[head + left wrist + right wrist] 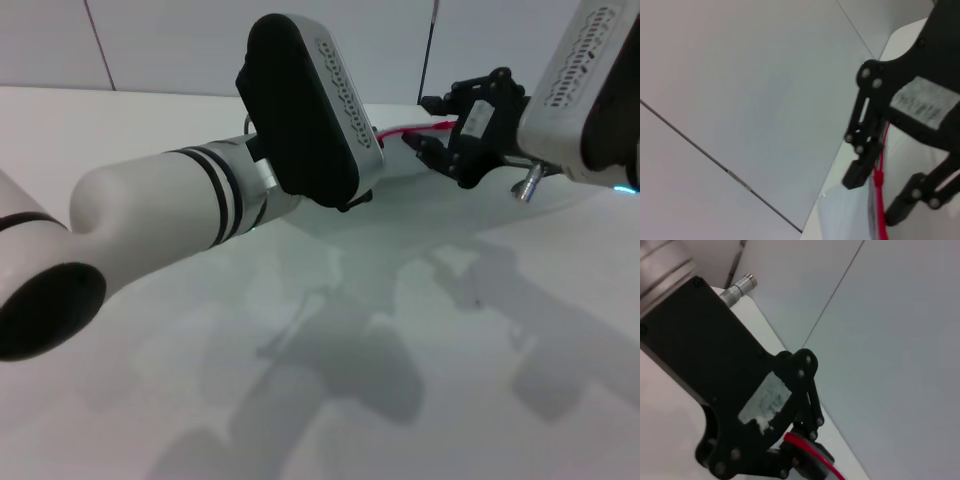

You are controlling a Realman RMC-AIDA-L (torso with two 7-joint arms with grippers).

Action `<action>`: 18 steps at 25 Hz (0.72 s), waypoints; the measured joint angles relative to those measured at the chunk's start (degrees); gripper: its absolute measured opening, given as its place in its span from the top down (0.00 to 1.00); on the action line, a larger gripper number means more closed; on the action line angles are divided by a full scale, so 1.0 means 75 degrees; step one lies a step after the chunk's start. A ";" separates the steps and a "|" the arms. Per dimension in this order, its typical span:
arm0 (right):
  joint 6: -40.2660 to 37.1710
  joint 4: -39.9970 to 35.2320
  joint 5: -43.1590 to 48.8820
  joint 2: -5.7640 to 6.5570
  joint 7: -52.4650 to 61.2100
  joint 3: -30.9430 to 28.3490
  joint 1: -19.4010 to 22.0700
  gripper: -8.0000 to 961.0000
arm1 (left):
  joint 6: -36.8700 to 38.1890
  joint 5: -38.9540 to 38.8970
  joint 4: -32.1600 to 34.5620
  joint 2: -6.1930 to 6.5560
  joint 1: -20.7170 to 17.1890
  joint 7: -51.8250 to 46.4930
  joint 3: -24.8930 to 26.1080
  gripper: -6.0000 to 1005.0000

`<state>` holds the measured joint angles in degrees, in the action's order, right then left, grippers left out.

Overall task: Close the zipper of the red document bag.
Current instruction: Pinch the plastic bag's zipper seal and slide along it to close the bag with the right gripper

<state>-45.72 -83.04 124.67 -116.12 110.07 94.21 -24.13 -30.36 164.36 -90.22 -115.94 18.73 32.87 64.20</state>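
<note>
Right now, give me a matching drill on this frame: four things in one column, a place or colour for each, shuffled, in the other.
Things:
1. zipper
2. right gripper
3. left arm
4. red document bag

Descriptions:
a. translucent, held up above the table
b. black, at the zipper on the robot's right
c. thin red strip
d. white, reaching across the foreground from the robot's left

Pairs: 1-c, 2-b, 3-d, 4-a
</note>
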 joint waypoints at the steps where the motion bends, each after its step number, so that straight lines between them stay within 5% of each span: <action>1: 0.0153 0.0009 0.0058 0.0001 -0.0005 0.0083 0.0013 0.61 | -0.0002 -0.0001 -0.0001 -0.0004 0.0000 0.0007 -0.0010 0.89; 18: 0.0893 0.0377 0.0511 -0.0002 -0.0003 0.0571 0.0027 0.62 | -0.0053 -0.0028 -0.0016 -0.0015 -0.0005 0.0105 -0.0018 0.88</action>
<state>-39.02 -80.22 128.50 -116.14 110.05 98.49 -23.93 -30.76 164.15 -90.34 -116.05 18.69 33.66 64.07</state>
